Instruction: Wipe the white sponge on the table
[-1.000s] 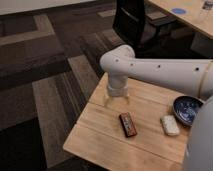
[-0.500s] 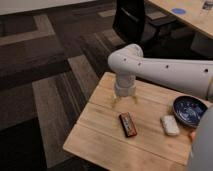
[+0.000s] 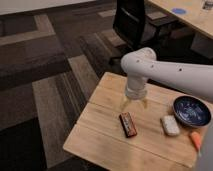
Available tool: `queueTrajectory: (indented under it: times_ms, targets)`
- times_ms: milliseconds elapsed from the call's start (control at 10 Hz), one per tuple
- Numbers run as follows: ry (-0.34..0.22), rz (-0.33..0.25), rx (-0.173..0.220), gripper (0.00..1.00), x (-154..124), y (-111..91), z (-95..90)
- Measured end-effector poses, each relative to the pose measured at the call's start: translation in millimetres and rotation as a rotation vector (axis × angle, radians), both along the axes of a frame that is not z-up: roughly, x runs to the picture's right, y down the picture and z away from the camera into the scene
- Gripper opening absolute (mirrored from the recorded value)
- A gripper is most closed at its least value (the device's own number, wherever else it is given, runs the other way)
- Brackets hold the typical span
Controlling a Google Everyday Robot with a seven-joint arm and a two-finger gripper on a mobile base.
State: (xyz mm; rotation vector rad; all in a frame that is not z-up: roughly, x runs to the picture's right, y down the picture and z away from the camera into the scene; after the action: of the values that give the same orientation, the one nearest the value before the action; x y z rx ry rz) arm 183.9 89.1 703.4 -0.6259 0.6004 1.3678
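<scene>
Camera view: office room with carpet (image 3: 45, 75) in dark and grey-brown bands filling the left and far side. A long pale desk (image 3: 192, 20) stands far right with a blue disc (image 3: 178, 10) on it, and a black chair (image 3: 132, 25) is beside it.

The table (image 3: 100, 132) is near right, light wood planks with visible seams. The top looks flat and dry, so a pad should slide fine, though a seam might catch an edge.

A white arm (image 3: 172, 75) spans in from the right over the table's far half. The gripper (image 3: 135, 105) points down over the table's middle, just far of the black-and-red bar (image 3: 128, 124). Its two tan fingers (image 3: 125, 105) are spread apart with nothing between them.

A dark blue bowl (image 3: 191, 111) sits at the table's right edge. There is an orange item (image 3: 196, 140) at the near right edge; can't tell what it is.

The white sponge (image 3: 170, 126) lies flat on the table, right of the bar, just beside the bowl on its near-left, and right and near of the gripper. It is untouched.

Handling guess: light and soft, squashes under grip, not fragile, not slippery. Best hold is from above, across the short width at mid-length, pinching low so it doesn't fold out. The bowl is close, so the finger on that side has little room. Wipe not started; the grasp comes first.
</scene>
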Motion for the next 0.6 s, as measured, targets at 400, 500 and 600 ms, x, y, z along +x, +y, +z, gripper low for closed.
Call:
queueTrajectory:
  times_ms: [400,500,600]
  targets:
    - [-0.074,-0.143,-0.023,0.65,93,15,0.9]
    - [-0.08,-0.149,-0.024,0.65,94,16,1.2]
    - [-0.081,-0.149,-0.024,0.65,93,15,1.4]
